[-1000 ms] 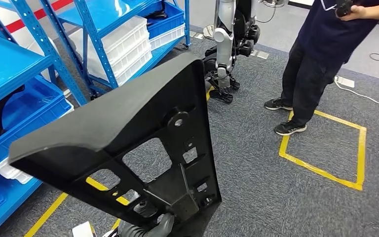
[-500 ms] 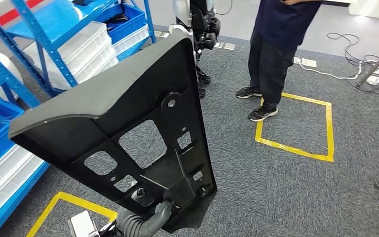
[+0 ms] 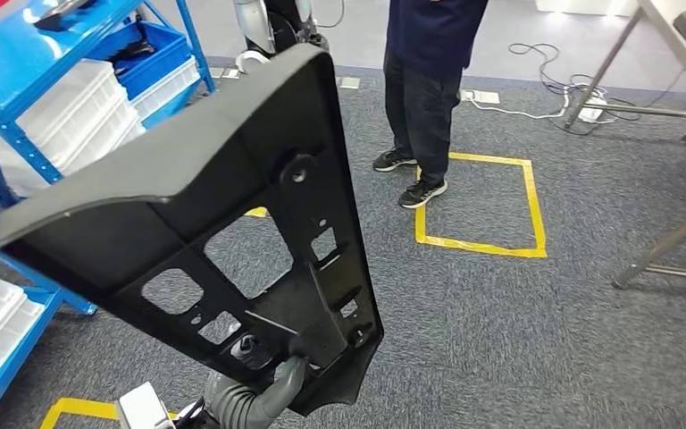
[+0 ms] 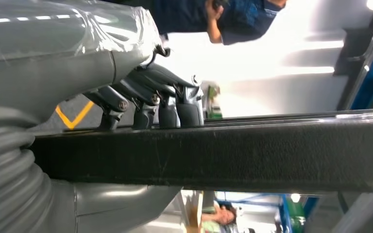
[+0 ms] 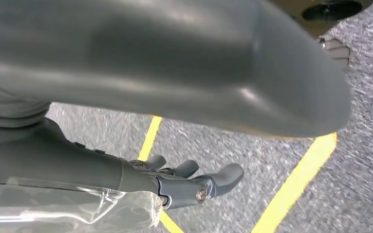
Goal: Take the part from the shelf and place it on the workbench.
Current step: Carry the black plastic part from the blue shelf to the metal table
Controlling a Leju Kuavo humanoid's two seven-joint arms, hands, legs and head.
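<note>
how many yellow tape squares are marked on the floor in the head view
2. One full yellow tape square lies on the carpet beside the person's shoes; a corner of another shows at the lower left, by the blue shelf. The black part may hide more.

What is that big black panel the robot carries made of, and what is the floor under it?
The black panel looks like moulded plastic: matte, finely grained, with cut-outs and raised ribs; metal cannot be ruled out. The floor seems to be short-pile grey carpet, speckled, with yellow tape stuck on it.

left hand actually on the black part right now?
Touching. The left wrist view shows the left hand with dark fingers over one face of the black part and its thumb under the other, no gap.
</note>
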